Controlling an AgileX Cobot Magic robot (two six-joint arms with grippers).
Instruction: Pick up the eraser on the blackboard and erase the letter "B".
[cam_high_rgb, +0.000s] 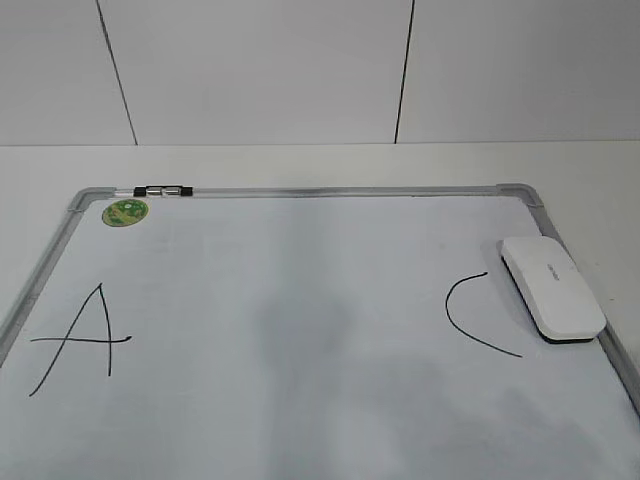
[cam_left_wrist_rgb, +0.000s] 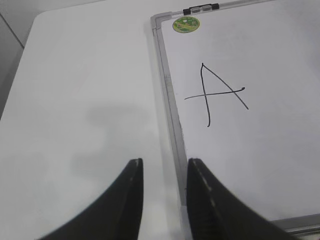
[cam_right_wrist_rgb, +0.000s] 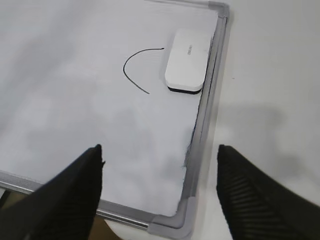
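I'm seeing the white rounded plastic eraser (cam_high_rgb: 552, 288) lying beside the black C (cam_high_rgb: 477, 315); left end effector (cam_left_wrist_rgb: 165, 172) sitting slightly parted, right end effector (cam_right_wrist_rgb: 160, 157) spread wide.

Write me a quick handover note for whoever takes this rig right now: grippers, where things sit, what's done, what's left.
Left gripper: empty, jaws slightly apart, over the blackboard's left frame.
Right gripper: open wide, empty, over the board's right edge.
Eraser: lying on the board by the right frame, beside the "C"; nothing holds it.
"A" intact on the left.
No "B" shows between "A" and "C"; that middle area looks faintly smudged, so the erasing appears done.
Left: probably nothing; check the middle for residue.
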